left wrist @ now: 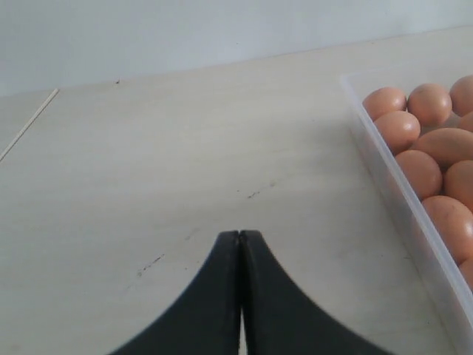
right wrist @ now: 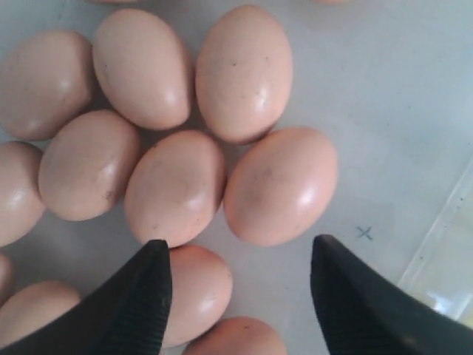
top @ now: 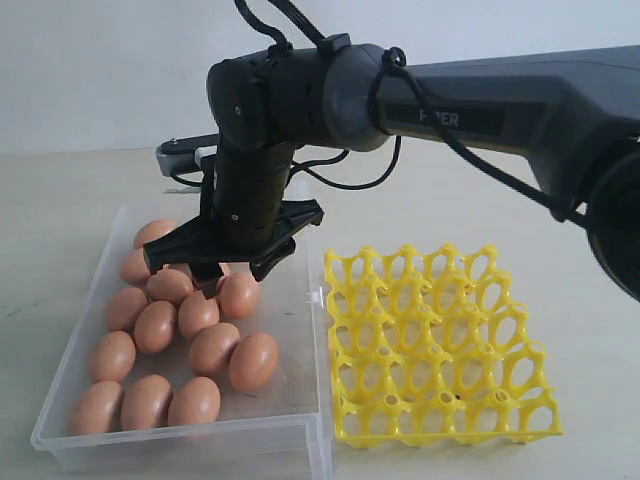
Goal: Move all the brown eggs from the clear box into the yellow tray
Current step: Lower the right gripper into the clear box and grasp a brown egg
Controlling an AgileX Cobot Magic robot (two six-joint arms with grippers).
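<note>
Thirteen-plus eggs [top: 253, 361], one box [top: 190, 440], one tray [top: 441, 302]

Right tool [top: 215, 268] hides some brown eggs [top: 213, 347]; clear box [left wrist: 405, 201] cropped, left wrist view.

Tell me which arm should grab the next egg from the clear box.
The right, most likely. Its hand hangs open directly above the brown eggs inside the clear box. The left hand is shut, over the table outside the box's wall.

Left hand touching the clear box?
Apart. Left wrist view shows a strip of bare table between the shut left hand and the clear box wall.
</note>
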